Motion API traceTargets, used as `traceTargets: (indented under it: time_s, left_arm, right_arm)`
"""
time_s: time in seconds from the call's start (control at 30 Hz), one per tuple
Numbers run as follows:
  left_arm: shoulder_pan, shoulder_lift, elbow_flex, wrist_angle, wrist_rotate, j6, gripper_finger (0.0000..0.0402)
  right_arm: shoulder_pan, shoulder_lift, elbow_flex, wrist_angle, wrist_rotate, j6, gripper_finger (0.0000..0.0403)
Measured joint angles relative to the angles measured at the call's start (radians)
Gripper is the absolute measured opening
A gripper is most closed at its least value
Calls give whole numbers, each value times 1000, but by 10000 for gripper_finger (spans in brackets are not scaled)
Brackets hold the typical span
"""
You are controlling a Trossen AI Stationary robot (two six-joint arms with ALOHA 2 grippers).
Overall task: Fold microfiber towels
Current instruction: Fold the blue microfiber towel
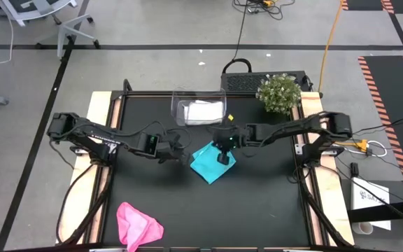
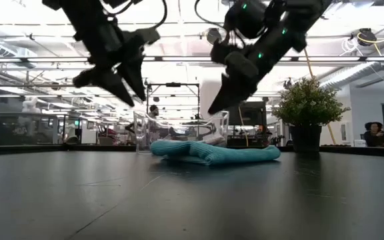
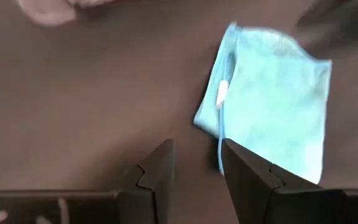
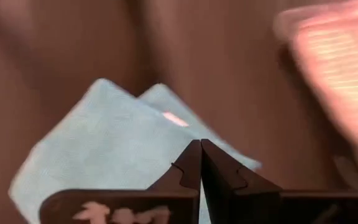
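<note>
Teal cloth (image 1: 211, 162) is seen lying folded flat on the black table (image 1: 257, 203), directly beneath the right gripper (image 1: 224, 158), whose fingers are pressed together on nothing and held just above it. Just beside the cloth's other edge the left gripper (image 1: 182, 151) is held off the table with its fingers (image 3: 157, 177) parted and nothing between them. Farther out, a clear tub (image 1: 199, 110) with a pale towel (image 1: 203, 110) in it is found beyond both grippers, and the pink towel (image 1: 138, 225) is left crumpled well apart from the left gripper, at the table's near edge.
</note>
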Motion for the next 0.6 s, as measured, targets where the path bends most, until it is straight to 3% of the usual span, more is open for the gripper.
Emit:
traceTargets:
  time_s: [0.13, 0.6]
  left_arm:
    - [-12, 1, -64, 61, 39, -37, 136]
    - [-33, 1, -87, 137, 54, -61, 136]
  right_arm:
    - [-1, -43, 1, 7, -37, -12, 0]
    - [35, 185, 2, -58, -68, 33, 0]
